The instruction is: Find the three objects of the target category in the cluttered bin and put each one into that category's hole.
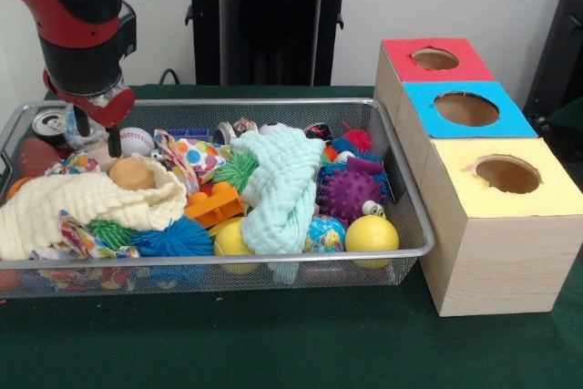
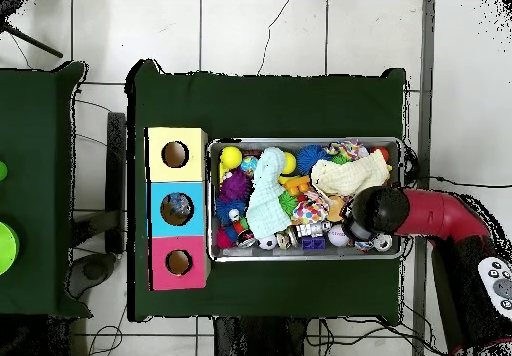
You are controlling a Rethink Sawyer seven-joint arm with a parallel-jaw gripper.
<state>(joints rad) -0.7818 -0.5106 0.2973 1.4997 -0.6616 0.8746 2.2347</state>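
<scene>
The wire mesh bin [image 1: 414, 225] sits on the green table, full of toys and cloths; it also shows in the overhead view [image 2: 212, 202]. My gripper [image 1: 97, 136] reaches down into the bin's far left corner in the front view, with its fingers [image 1: 114, 141] apart. A see-through wrinkly bottle [image 1: 76, 138] lies right by the left finger, between the silver can [image 1: 50, 120] and the baseball [image 1: 137, 140]. I cannot tell if the fingers touch it. In the overhead view the arm's head [image 2: 372, 212] hides the gripper and that bottle. No other bottle shows.
Three wooden boxes with round holes stand beside the bin: red top [image 1: 435, 75], blue top [image 1: 510, 120], yellow top [image 1: 547, 198]. A cream cloth [image 1: 82, 202] and a mint cloth [image 1: 282, 189] cover toys. Spiky balls, yellow balls and an orange toy fill the bin.
</scene>
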